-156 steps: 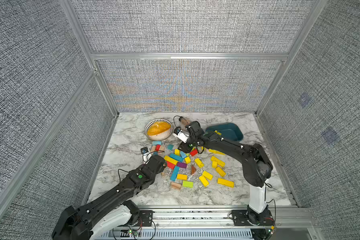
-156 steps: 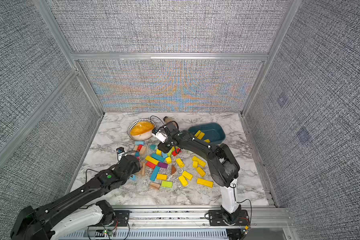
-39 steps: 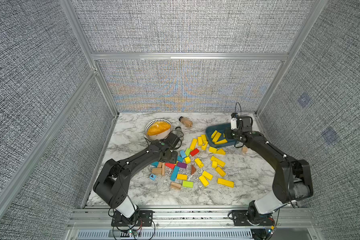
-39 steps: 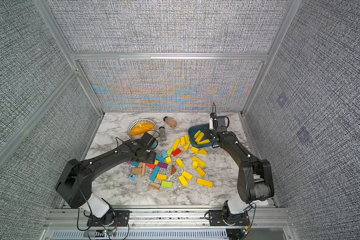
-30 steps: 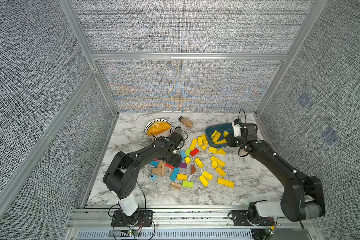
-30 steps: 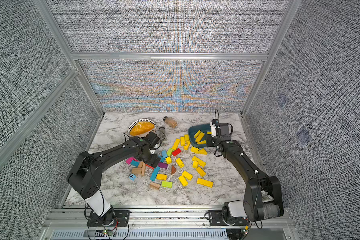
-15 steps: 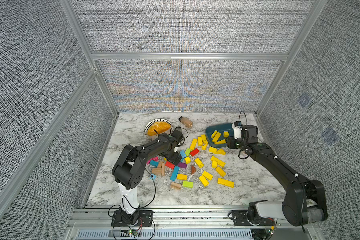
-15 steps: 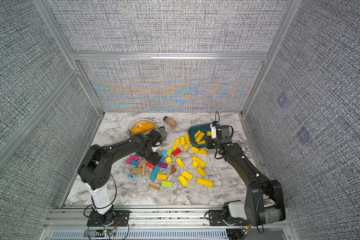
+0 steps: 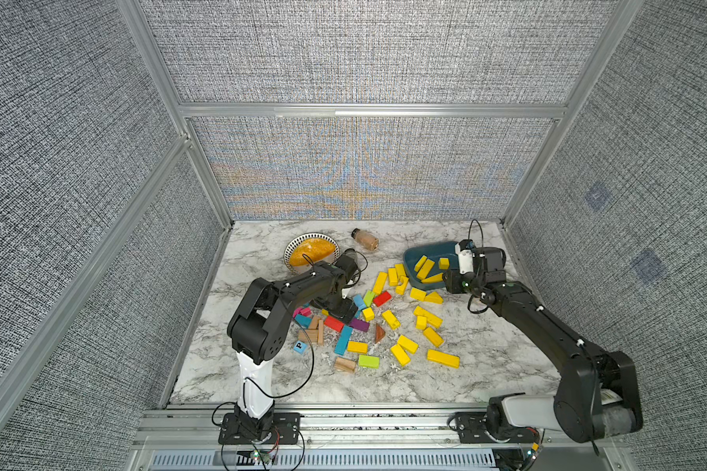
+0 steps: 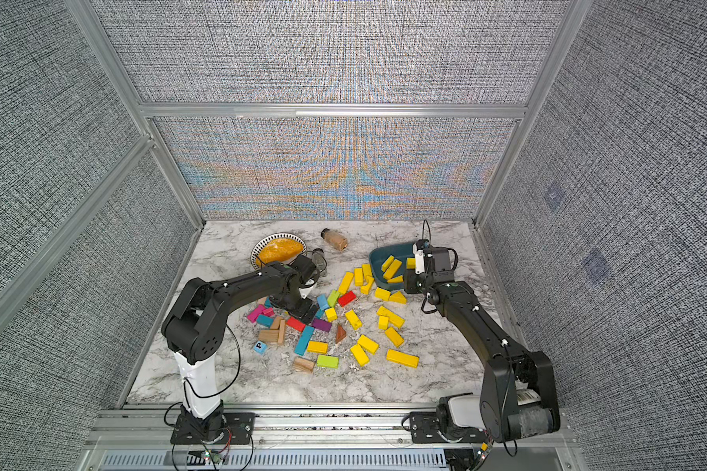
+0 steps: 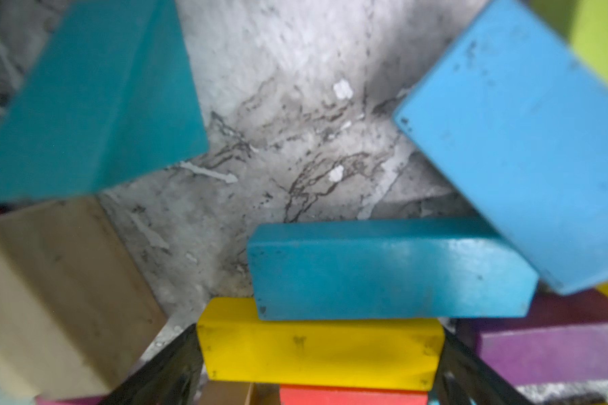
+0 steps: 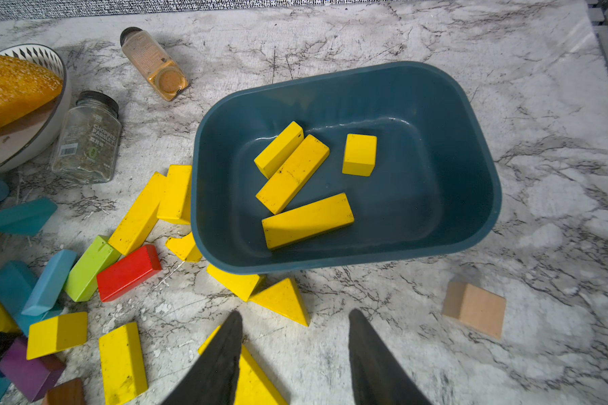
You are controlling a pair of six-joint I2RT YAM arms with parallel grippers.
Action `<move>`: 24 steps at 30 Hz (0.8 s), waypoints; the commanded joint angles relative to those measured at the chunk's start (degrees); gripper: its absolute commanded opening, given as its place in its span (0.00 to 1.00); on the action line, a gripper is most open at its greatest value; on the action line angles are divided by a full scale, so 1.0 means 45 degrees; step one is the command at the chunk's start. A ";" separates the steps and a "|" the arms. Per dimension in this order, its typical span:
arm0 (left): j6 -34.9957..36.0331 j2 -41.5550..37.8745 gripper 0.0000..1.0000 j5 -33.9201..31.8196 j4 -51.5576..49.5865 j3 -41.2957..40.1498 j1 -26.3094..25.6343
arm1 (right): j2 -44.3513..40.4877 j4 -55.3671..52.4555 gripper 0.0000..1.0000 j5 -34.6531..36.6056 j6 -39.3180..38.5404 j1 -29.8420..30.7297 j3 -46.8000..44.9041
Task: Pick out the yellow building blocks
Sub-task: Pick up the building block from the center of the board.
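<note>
Looking from the near edge outward, we see that over the last second both arms have barely shifted: our left gripper (image 11: pixel 316 382) is down low in the mixed pile with its jaws spread wide on either side of a yellow bar (image 11: pixel 318 350), not yet closed on it, while our right gripper (image 12: pixel 292 354) hangs empty, jaws partly apart, just short of the blue tray (image 12: pixel 478 168). A second ago the left arm was already folded in over the pile; it has hardly moved since, which we judge means the next yellow pick is lined up. In the left wrist view that bar sits dead centre between the jaws, a teal block (image 11: pixel 386 270) lying on its edge at twelve o'clock. Beyond the right jaws, at twelve o'clock, four yellow building blocks (image 12: pixel 306 221) lie in the tray; many remain on the marble table (image 9: pixel 486 367).
</note>
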 commanded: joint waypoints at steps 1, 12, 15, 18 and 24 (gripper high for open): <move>-0.0253 0.0066 0.99 0.0348 0.0133 -0.0118 0.0016 | 0.0022 0.0131 0.51 -0.0041 0.0083 -0.0014 0.0104; -0.0300 -0.0607 0.83 -0.0193 0.0231 -0.0303 0.0024 | -0.0193 0.0190 0.51 -0.0454 0.0120 -0.0074 0.0070; -0.0133 -0.1629 0.80 -0.0401 0.0508 -0.0587 0.0017 | -0.0408 0.0202 0.51 -0.1455 0.0217 -0.0070 0.0074; 0.0206 -0.3103 0.78 0.0442 0.1527 -0.1247 0.0017 | -0.0723 0.0507 0.51 -0.3039 0.0706 0.0161 -0.0114; 0.1528 -0.5225 0.75 0.3253 0.4534 -0.2778 -0.0438 | -0.0443 0.0915 0.54 -0.7060 0.1199 0.1402 0.0040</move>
